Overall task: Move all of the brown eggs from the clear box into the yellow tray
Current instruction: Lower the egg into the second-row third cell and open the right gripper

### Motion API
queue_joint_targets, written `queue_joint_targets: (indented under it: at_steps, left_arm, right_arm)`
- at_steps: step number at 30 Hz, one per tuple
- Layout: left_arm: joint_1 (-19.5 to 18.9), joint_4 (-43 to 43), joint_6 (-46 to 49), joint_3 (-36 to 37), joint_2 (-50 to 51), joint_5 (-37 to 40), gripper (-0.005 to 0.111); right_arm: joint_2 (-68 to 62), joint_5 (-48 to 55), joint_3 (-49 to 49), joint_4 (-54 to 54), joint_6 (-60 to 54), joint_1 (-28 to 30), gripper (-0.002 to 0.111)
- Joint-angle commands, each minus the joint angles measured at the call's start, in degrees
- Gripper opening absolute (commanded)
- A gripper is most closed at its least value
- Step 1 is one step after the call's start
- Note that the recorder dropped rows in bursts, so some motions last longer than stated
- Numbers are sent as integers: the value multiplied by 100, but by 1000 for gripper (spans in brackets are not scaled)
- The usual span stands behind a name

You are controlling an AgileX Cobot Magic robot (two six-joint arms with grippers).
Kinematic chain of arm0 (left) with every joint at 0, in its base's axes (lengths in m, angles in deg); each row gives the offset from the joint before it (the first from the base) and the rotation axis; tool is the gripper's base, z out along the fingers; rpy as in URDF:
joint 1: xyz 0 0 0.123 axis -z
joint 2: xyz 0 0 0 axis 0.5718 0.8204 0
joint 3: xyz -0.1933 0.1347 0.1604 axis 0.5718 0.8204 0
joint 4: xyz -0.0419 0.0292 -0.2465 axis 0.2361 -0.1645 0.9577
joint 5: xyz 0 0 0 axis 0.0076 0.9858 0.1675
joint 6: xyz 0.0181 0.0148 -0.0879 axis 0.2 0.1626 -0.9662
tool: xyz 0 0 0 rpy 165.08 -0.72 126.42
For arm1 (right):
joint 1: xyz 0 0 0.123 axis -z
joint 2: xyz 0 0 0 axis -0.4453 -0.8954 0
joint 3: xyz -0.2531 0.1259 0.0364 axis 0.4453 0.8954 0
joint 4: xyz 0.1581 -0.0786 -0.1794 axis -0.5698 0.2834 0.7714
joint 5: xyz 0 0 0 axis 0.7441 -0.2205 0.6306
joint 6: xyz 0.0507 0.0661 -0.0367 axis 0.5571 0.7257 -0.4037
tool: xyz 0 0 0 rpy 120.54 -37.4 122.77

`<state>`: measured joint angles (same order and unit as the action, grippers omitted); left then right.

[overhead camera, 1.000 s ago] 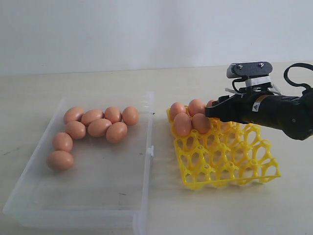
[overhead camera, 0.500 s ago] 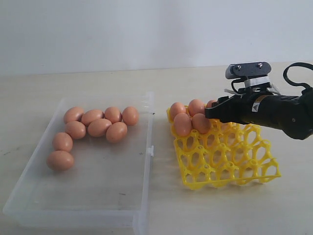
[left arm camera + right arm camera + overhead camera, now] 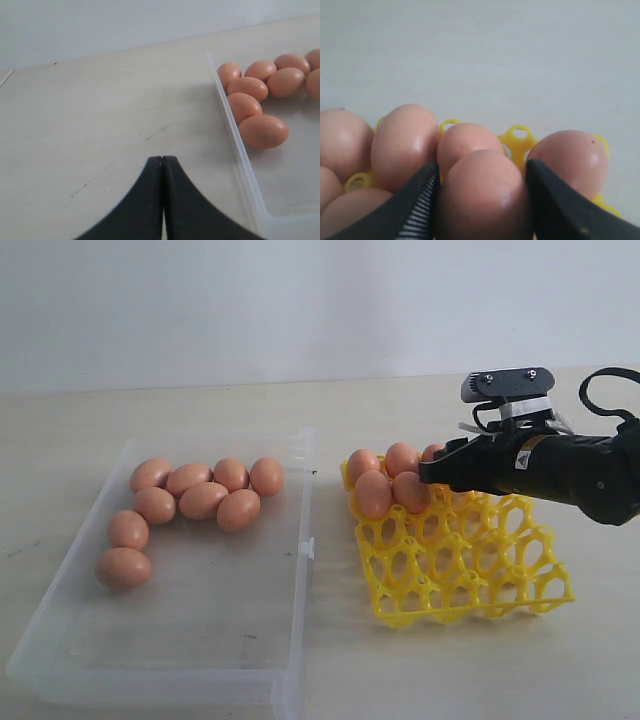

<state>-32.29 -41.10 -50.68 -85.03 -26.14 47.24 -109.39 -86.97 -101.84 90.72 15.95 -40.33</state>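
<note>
Several brown eggs [image 3: 203, 500] lie grouped in the far left part of the clear box [image 3: 300, 570]. The yellow tray [image 3: 470, 570] to its right holds several eggs [image 3: 372, 493] in its far left cells. My right gripper [image 3: 430, 470] sits low over those cells, shut on one brown egg [image 3: 482, 195]; both fingers press its sides, with tray eggs [image 3: 405, 145] close on either side. My left gripper [image 3: 162, 159] is shut and empty above bare table, just outside the box wall [image 3: 235, 130]. It does not show in the exterior view.
The box's side clip [image 3: 309, 547] juts toward the tray, leaving a narrow strip of table between them. The tray's near cells [image 3: 500, 580] hold nothing. A pale wall stands behind the table.
</note>
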Motion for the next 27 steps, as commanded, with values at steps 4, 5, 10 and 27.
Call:
queue_joint_targets:
  at_steps: [4, 5, 10, 27]
  left_arm:
    - [28, 6, -30, -23, -32, -35, 0]
    - [28, 6, -30, -23, -32, -35, 0]
    - [28, 6, -30, -23, -32, -35, 0]
    - [28, 6, -30, -23, -32, -35, 0]
  right_arm:
    - [4, -48, -32, 75, 352, 35, 37]
    - [4, -48, -32, 75, 352, 35, 42]
    - [4, -48, -32, 75, 352, 35, 59]
    - [439, 4, -32, 64, 800, -15, 59]
